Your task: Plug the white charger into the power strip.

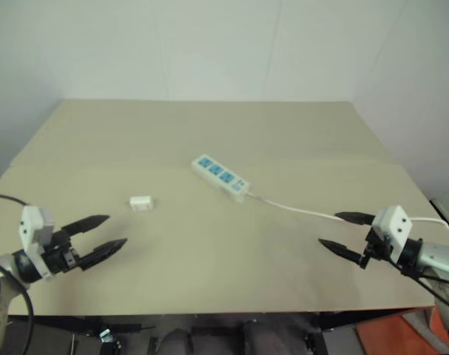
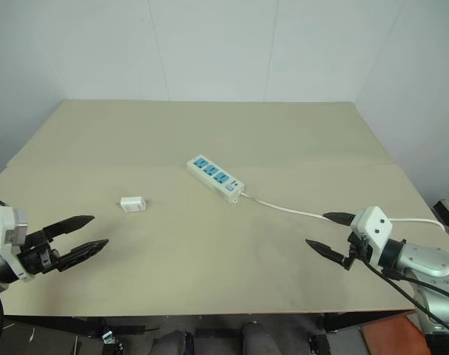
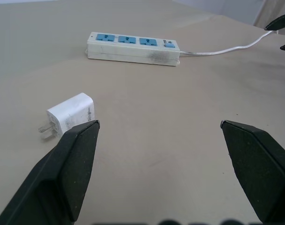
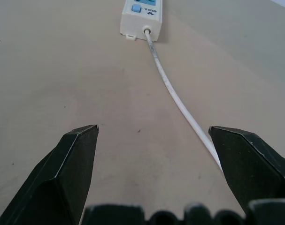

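Where it lies, white charger point(image 3: 72, 112), prongs out

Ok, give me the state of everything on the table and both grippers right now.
Small white plastic charger block: unplugged, lying on its side, prongs bare, apart from the strip.
Long white plastic power strip with blue sockets: all three sockets empty, flat on the table.
Thin white cord: attached to the strip, trailing toward the right gripper.
Left gripper: open, empty.
Right gripper: open, empty.

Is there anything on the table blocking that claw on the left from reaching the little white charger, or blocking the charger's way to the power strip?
Nothing visible does. Bare table lies between the open left gripper and the white charger, and between it and the power strip.
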Robot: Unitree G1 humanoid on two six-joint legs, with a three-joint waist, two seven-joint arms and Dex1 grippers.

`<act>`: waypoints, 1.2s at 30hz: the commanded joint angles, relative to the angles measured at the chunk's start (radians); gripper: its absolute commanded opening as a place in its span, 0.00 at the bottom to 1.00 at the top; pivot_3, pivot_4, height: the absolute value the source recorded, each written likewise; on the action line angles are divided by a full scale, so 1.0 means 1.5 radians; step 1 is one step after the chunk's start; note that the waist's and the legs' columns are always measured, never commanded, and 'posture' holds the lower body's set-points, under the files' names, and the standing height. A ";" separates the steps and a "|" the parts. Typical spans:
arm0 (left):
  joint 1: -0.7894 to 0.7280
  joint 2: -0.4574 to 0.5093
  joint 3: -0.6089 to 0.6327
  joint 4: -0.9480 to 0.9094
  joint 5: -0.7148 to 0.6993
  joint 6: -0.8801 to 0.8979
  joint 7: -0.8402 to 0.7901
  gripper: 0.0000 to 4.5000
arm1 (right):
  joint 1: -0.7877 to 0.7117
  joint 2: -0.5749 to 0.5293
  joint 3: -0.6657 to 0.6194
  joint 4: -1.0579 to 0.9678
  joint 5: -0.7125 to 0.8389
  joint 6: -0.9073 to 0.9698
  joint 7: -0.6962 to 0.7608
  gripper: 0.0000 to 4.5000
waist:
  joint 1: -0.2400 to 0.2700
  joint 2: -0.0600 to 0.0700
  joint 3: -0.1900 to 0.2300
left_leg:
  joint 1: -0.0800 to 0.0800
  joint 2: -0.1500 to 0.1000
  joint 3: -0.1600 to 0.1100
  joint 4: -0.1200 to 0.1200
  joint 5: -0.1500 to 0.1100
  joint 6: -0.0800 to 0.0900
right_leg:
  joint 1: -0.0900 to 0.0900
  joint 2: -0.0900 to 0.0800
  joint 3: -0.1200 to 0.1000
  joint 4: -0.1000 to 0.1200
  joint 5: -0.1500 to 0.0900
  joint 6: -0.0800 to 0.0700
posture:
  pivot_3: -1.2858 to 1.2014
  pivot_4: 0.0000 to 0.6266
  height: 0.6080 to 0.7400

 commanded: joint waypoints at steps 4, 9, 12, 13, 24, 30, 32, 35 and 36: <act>0.002 0.011 0.023 -0.009 -0.013 -0.004 -0.005 1.00 | -0.012 -0.008 -0.016 -0.013 0.008 -0.003 0.003 0.99 | 0.000 0.000 0.000 | 0.000 0.000 0.000 0.000 0.000 0.000 | 0.000 0.000 0.000 0.000 0.000 0.000 | 0.52 0.24 1.00; 0.003 0.005 0.018 -0.017 -0.013 -0.004 0.001 1.00 | -0.016 -0.008 -0.015 -0.008 0.007 -0.005 0.008 0.99 | 0.000 0.000 0.000 | 0.000 0.000 0.000 0.000 0.000 0.000 | 0.000 0.000 0.000 0.000 0.000 0.000 | 0.52 0.24 1.00; 0.002 0.002 0.016 -0.017 -0.013 -0.007 0.001 1.00 | -0.023 -0.004 -0.015 -0.005 0.009 -0.009 0.008 0.99 | 0.000 0.000 0.000 | 0.000 0.000 0.000 0.000 0.000 0.000 | 0.000 0.000 0.000 0.000 0.000 0.000 | 0.52 0.24 1.00; -0.001 0.002 0.015 -0.017 -0.014 -0.005 0.003 1.00 | -0.032 0.000 -0.013 -0.001 0.010 -0.008 0.004 0.99 | 0.000 0.000 0.000 | 0.000 0.000 0.000 0.000 0.000 0.000 | 0.000 0.000 0.000 0.000 0.000 0.000 | 0.52 0.24 1.00; -0.100 0.036 -0.086 -0.025 0.021 0.009 0.002 1.00 | -0.315 0.071 0.149 0.272 -0.093 -0.048 0.060 0.99 | -0.002 0.000 0.000 | 0.000 0.000 0.000 0.000 0.000 0.000 | 0.000 0.000 0.000 0.000 0.001 0.000 | 0.52 0.24 1.00; -0.120 0.047 -0.147 -0.054 0.080 -0.003 0.023 1.00 | -0.496 0.171 0.211 0.529 -0.171 -0.080 0.033 0.99 | -0.004 0.000 0.000 | -0.001 0.000 0.000 0.000 0.000 0.000 | -0.001 0.000 0.000 0.000 0.003 -0.005 | 0.52 0.24 1.00; -0.114 0.045 -0.149 -0.077 0.079 0.002 0.031 1.00 | -0.531 0.189 0.224 0.592 -0.192 -0.099 0.035 0.99 | -0.003 0.000 0.000 | -0.001 0.000 0.000 0.000 0.000 0.000 | -0.001 0.000 0.000 0.000 0.004 -0.005 | 0.52 0.24 1.00; -0.100 0.042 -0.148 -0.113 0.071 0.014 0.042 1.00 | -0.568 0.201 0.246 0.663 -0.225 -0.102 0.042 0.95 | 0.000 0.000 0.000 | -0.001 0.000 0.000 0.000 0.000 0.000 | 0.000 0.000 0.000 0.000 0.004 -0.005 | 0.52 0.24 1.00; -0.094 0.043 -0.147 -0.124 0.069 0.018 0.043 1.00 | -0.576 0.202 0.253 0.680 -0.237 -0.101 0.042 0.90 | 0.000 0.000 0.000 | -0.001 0.000 0.000 0.000 0.000 0.000 | 0.000 0.000 0.000 0.000 0.004 -0.005 | 0.52 0.24 1.00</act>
